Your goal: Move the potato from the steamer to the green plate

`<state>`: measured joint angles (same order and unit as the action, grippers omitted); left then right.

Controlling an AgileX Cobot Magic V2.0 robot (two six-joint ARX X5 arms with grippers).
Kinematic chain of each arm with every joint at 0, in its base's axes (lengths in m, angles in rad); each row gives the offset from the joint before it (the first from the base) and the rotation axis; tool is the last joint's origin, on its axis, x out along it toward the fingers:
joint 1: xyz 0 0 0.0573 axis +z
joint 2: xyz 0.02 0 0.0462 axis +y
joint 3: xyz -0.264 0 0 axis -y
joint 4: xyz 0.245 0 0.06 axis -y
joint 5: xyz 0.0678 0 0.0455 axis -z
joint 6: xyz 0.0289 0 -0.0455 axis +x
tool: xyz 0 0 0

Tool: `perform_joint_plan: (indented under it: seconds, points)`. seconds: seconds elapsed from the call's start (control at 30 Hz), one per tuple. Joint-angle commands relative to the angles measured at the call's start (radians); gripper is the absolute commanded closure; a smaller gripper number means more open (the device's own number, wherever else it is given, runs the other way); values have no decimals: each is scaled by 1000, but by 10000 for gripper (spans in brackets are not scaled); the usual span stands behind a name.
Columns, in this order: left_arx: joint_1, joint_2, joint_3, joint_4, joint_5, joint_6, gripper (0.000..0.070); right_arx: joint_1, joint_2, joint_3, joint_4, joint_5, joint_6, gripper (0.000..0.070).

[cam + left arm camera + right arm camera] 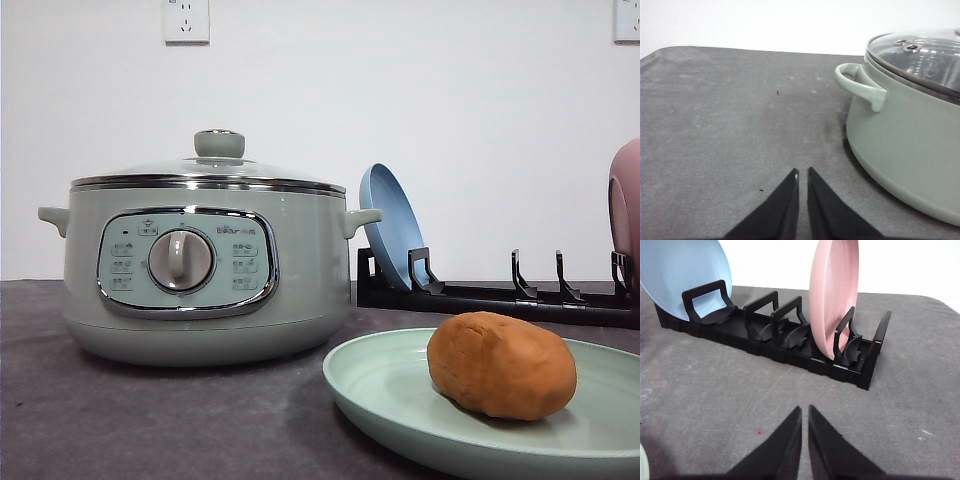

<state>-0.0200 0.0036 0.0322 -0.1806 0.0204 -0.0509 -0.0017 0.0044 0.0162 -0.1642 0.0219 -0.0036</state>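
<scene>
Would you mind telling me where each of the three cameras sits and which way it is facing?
Front view: low at table height, facing forward at the steamer, the potato on the green plate, and the rack.
Left wrist view: above the left gripper, shut, facing the steamer's side.
Right wrist view: above the right gripper, shut, facing the rack, blue plate and pink plate.
Shared: front and left wrist views show the steamer.

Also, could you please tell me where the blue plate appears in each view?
Front view: blue plate stands leaning in the black rack, just right of the steamer.
Right wrist view: blue plate in the rack's end slot, far from the pink plate.
Left wrist view: faces the steamer instead.
Shared landmark: the black rack.
</scene>
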Motion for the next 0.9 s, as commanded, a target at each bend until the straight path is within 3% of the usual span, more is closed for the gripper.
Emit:
perform_joint_plan:
  seconds: [0.0, 0.87]
  points:
    - [1, 0, -20, -7, -6, -6, 674, -2, -1, -5, 11, 2, -1, 689]
    - [1, 0, -20, -7, -6, -6, 675, -2, -1, -5, 11, 2, -1, 689]
